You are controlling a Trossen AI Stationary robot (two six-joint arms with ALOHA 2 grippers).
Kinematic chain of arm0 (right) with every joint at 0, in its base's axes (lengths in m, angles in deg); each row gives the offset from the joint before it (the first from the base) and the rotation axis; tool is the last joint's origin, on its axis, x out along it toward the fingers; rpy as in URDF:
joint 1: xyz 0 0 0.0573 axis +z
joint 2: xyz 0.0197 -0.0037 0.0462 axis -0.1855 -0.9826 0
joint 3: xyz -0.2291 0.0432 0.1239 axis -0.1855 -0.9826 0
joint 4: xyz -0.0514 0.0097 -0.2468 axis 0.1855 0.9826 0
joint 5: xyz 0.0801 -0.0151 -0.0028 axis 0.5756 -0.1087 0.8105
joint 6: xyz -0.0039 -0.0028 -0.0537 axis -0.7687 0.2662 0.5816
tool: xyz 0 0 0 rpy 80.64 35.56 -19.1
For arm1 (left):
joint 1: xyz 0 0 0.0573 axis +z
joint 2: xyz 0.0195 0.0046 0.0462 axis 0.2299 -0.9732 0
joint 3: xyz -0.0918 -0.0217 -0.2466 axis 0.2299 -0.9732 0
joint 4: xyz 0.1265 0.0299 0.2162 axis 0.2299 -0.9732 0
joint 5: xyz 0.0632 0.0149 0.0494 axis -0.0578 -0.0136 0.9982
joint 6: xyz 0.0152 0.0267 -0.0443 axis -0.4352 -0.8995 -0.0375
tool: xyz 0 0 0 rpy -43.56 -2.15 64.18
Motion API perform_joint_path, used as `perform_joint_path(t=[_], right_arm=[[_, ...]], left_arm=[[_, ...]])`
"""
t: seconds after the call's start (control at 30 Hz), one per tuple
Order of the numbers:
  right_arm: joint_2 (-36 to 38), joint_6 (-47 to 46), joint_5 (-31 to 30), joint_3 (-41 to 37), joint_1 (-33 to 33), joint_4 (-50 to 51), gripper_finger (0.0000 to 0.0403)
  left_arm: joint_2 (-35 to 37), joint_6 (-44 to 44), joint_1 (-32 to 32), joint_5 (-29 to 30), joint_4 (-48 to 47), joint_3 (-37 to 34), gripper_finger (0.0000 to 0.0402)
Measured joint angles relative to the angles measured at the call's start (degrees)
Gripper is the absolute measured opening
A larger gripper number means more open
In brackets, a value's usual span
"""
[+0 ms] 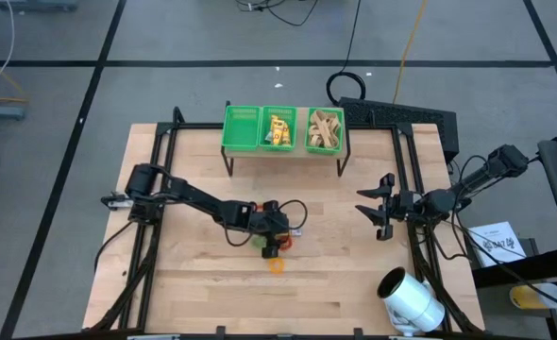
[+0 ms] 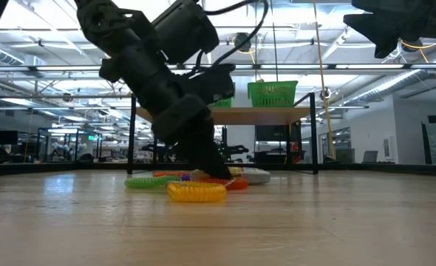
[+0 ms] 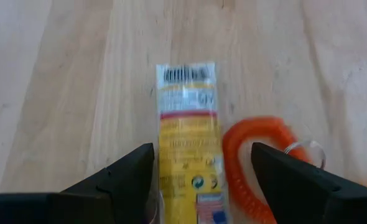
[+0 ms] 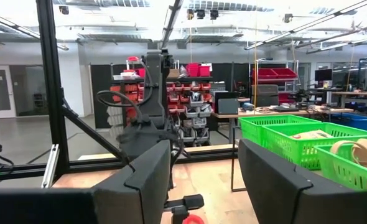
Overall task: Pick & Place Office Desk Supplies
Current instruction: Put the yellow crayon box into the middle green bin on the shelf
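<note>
In the left wrist view a yellow oblong packet [image 3: 186, 137] lies flat on the wood, an orange coil ring [image 3: 252, 163] beside it. My left gripper [image 3: 202, 183] is open and low at the table's middle [image 1: 277, 233], slanting down, one finger on either side of the packet and ring. The low view shows a yellow coil [image 2: 196, 192], a green coil [image 2: 148, 182] and a red coil [image 2: 237, 184] lying around the fingers. Another orange ring [image 1: 277, 265] lies nearer the front edge. My right gripper [image 1: 378, 206] waits open at the table's right, raised, with nothing between its fingers [image 4: 199, 180].
Three green bins [image 1: 242, 127] [image 1: 278, 130] [image 1: 325, 130] stand on a raised shelf at the far edge; the middle one holds yellow pieces, the right one tan loops. A large white cylinder [image 1: 411, 300] lies at the near right corner. Bare wood [image 1: 184, 274] stretches toward the near left.
</note>
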Motion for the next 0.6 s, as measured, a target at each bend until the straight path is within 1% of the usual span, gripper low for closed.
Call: perform_joint_path(t=[0.17, 0.33, 0.6], right_arm=[[0.0, 0.0, 0.0, 0.0, 0.0, 0.0, 0.0183], [0.0, 0.0, 0.1, 0.0, 0.0, 0.1, 0.0183], [0.0, 0.0, 0.1, 0.0, 0.0, 0.1, 0.0183]], left_arm=[[0.3, -0.4, 0.0, 0.0, 3.9, 0.0, 0.0273], [0.3, -1.9, 0.3, 0.0, 4.0, 0.0, 0.0273], [0.3, -0.6, 1.9, 0.7, 4.3, 0.0, 0.0273]])
